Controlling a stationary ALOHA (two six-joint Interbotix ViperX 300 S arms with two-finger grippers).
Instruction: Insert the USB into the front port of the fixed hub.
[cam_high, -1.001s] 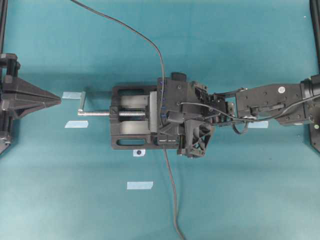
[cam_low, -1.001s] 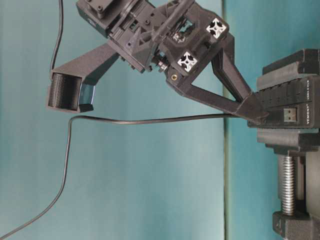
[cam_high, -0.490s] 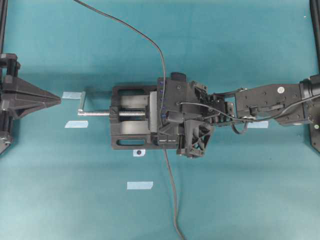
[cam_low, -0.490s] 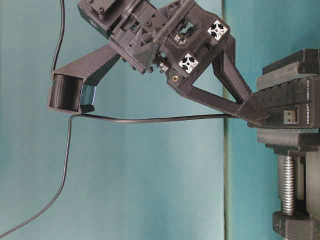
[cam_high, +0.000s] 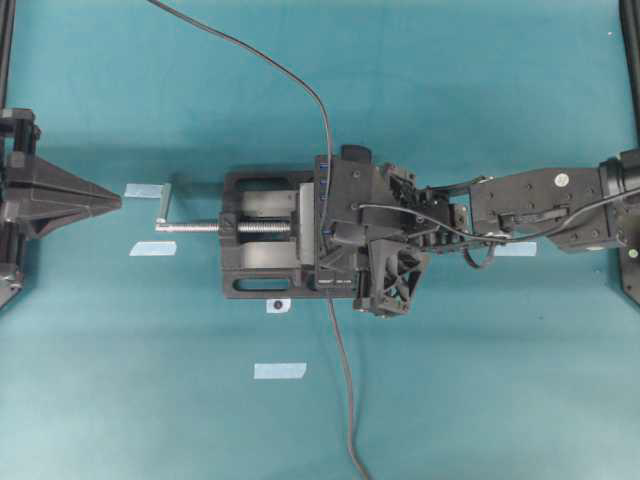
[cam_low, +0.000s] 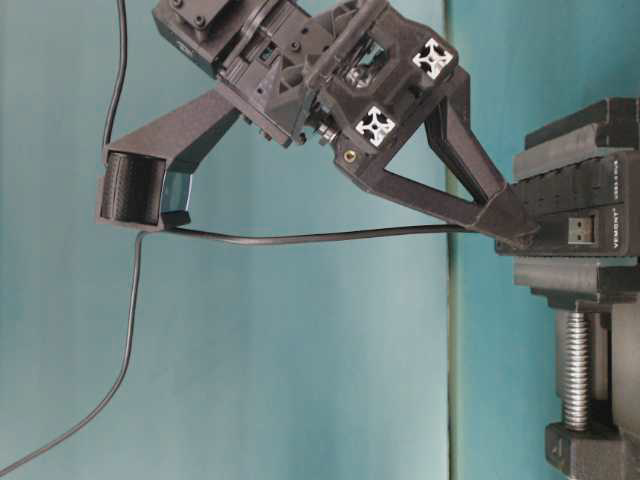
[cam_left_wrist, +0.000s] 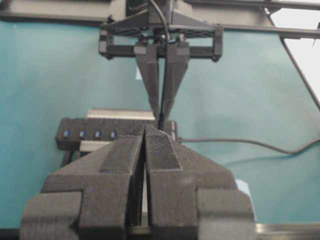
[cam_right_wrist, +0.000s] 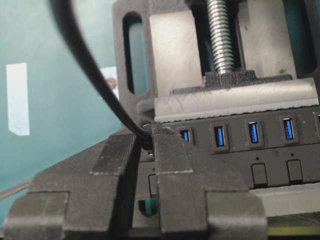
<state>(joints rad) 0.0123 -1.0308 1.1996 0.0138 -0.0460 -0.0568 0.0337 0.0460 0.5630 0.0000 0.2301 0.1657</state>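
My right gripper (cam_right_wrist: 146, 136) is shut on the USB (cam_right_wrist: 147, 142), a small black plug whose dark cable (cam_right_wrist: 82, 60) rises up and to the left past the camera. The fingertips (cam_low: 512, 228) press on the top of the fixed hub (cam_low: 570, 195) at its near end. The plug sits at the end port of the hub's blue row (cam_right_wrist: 270, 150); how deep it sits is hidden by the fingers. The cable (cam_low: 300, 238) trails away from the fingertips. My left gripper (cam_high: 118, 200) rests shut and empty at the table's left edge, far from the hub (cam_high: 323, 185).
The black vise (cam_high: 250, 270) with a silver screw (cam_high: 190, 226) clamps the hub. Two dark cables leave the hub area, one to the top left (cam_high: 250, 50) and one to the bottom (cam_high: 345, 400). Tape strips (cam_high: 280, 371) lie on the teal table. The right arm (cam_high: 540, 205) reaches in from the right.
The right gripper has shifted very slightly at the hub's end. The cable's bend has drawn closer to the wrist camera. The left arm is still.
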